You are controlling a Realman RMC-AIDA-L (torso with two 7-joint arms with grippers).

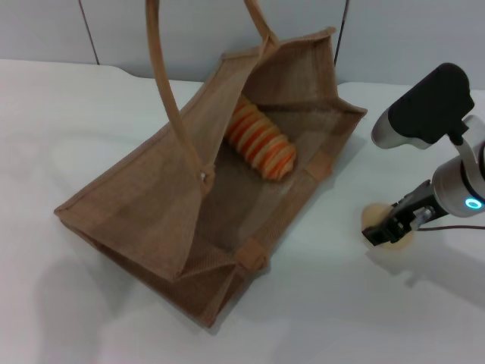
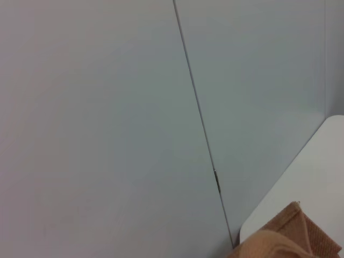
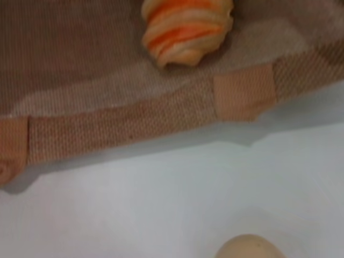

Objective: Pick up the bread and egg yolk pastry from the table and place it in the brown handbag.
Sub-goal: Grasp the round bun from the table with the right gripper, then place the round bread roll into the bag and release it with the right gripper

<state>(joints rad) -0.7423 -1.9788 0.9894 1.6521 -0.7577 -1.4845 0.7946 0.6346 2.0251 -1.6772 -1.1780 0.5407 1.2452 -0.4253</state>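
The brown handbag (image 1: 151, 205) lies on its side on the white table, its mouth open toward my right. The bread (image 1: 261, 144), striped orange and cream, lies inside it on the lower wall; it also shows in the right wrist view (image 3: 185, 27) behind the bag's rim (image 3: 134, 126). The egg yolk pastry (image 1: 373, 214), a pale beige ball, sits on the table right of the bag. My right gripper (image 1: 388, 227) is down at the pastry and partly covers it. The pastry's top shows in the right wrist view (image 3: 250, 248). My left gripper is out of view.
One long handle of the bag arches up over its left side. The left wrist view shows a grey wall panel (image 2: 107, 118) and a corner of the bag (image 2: 285, 239). White table (image 1: 341, 311) stretches in front of and right of the bag.
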